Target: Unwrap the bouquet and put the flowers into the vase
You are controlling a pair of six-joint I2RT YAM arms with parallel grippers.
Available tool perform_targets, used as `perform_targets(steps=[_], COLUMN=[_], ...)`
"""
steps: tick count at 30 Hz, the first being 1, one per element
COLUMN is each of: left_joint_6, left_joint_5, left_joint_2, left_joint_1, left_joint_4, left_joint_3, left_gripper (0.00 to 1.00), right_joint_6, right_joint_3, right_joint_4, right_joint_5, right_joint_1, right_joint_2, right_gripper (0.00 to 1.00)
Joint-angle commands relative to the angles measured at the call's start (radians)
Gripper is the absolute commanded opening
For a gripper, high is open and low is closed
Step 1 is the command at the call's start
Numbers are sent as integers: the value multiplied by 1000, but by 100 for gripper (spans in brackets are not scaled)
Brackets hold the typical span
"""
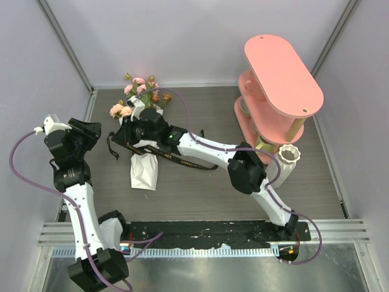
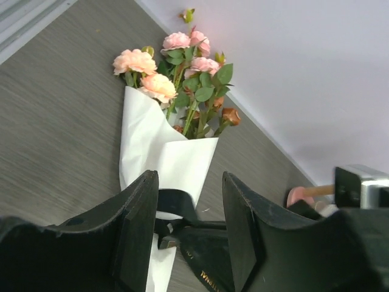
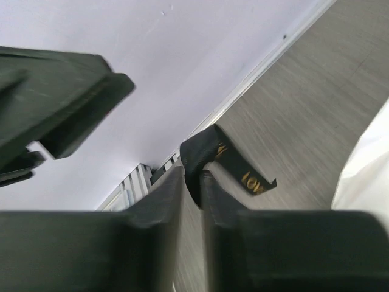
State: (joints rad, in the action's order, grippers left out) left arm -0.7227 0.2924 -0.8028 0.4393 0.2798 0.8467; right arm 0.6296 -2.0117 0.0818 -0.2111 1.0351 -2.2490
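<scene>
- The bouquet (image 1: 143, 143) lies on its side on the desk (image 1: 206, 109), left of the middle, with its blooms toward the far wall and its tip toward the near edge.
- The flowers (image 2: 182, 79) sit inside the white paper cone (image 2: 152, 146). Only the heads and upper leaves show above its rim, and no stem has been drawn out.
- The black ribbon (image 1: 182, 162), printed with gold letters, trails loosely across the desk to the right of the cone. I cannot tell whether its knot is fully undone.
- The right claw (image 3: 193, 182) reaches over from the right and is pinched narrow on a fold of that ribbon at the left side of the cone.
- The left claw (image 2: 188, 182) hangs to the left of the bouquet, facing it. Its jaws stand about half apart with nothing gripped between them.
- The vase (image 1: 289, 156) stands upright well to the right, just beside the near foot of the pink shelf (image 1: 282, 76). Its mouth looks empty.
- My judgement is that the task is at an early stage. The ribbon is being worked loose, but the paper has yet to come off and every flower has yet to go into the vase.
</scene>
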Motion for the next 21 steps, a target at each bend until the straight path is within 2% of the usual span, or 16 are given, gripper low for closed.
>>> perform_targets(steps=[1, 4, 6, 7, 10, 12, 15, 18, 21], left_joint_6=[20, 6, -6, -27, -67, -87, -136, -170, -178], left_joint_5=[-32, -6, 39, 59, 200, 326, 424, 456, 470], left_joint_2=[-13, -30, -45, -58, -154, -255, -379, -453, -499], left_joint_1=[15, 19, 25, 29, 30, 30, 16, -30, -71], left_joint_4=[9, -10, -45, -62, -128, -177, -221, -255, -254], left_joint_3=[6, -1, -18, -24, -34, -29, -29, -34, -35], left_gripper=[50, 50, 50, 50, 49, 48, 45, 41, 38], right_joint_6=[41, -53, -108, -154, -218, -234, -243, -327, -427], right_joint_3=[-105, -69, 5, 40, 191, 286, 386, 410, 381], right_joint_4=[-31, -123, -142, -145, -128, -116, -88, -108, -166], right_joint_5=[-63, 15, 86, 111, 159, 144, 112, 107, 102], right_joint_1=[25, 22, 13, 10, -16, -47, -92, -116, -118], right_joint_2=[-78, -40, 37, 66, 169, 222, 252, 249, 218], right_gripper=[36, 53, 56, 62, 71, 72, 72, 64, 49])
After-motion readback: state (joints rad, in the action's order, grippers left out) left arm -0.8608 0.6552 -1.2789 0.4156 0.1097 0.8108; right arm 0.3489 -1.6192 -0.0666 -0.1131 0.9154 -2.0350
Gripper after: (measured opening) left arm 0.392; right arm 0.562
